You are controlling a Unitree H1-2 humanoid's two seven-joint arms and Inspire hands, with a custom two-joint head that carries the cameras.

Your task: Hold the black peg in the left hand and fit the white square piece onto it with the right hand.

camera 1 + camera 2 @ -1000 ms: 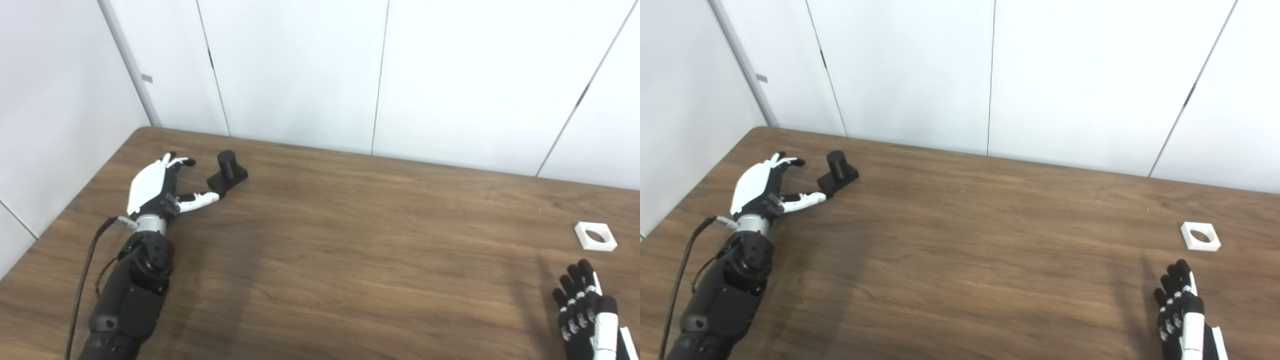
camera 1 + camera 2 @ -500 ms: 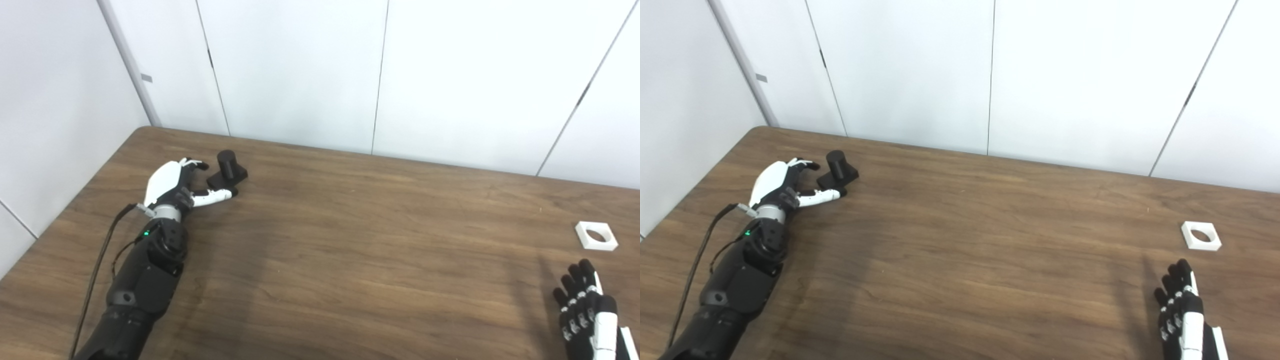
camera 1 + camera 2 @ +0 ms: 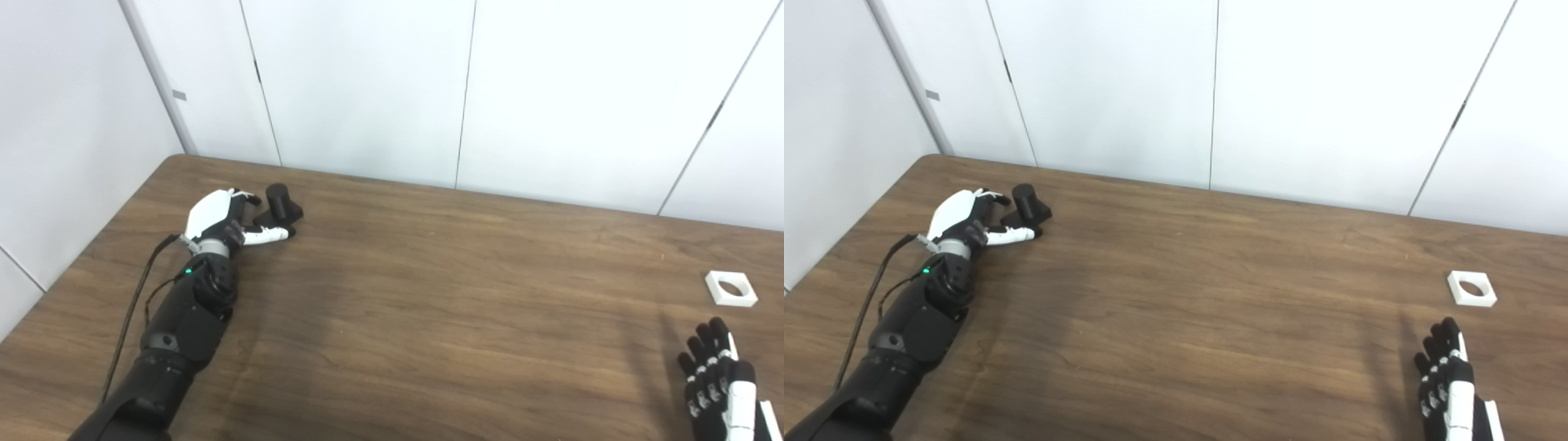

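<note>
The black peg (image 3: 280, 203), a short cylinder on a square black base, stands upright at the far left of the wooden table. My left hand (image 3: 222, 218) lies right beside it on its left, open, with the thumb stretched along the front of the base and the fingers curled toward the cylinder. It does not grip the peg. The white square piece (image 3: 730, 289) with a round hole lies flat at the far right. My right hand (image 3: 716, 380) rests open near the bottom right corner, a little in front of the white piece and apart from it.
The brown wooden table (image 3: 429, 294) spans the view, with white wall panels (image 3: 465, 86) behind its far edge and a wall along its left side. A black cable (image 3: 131, 312) runs beside my left forearm.
My left hand has slid forward and to the right until it is against the peg, thumb now in front of the base. The right hand and the white piece have not moved.
</note>
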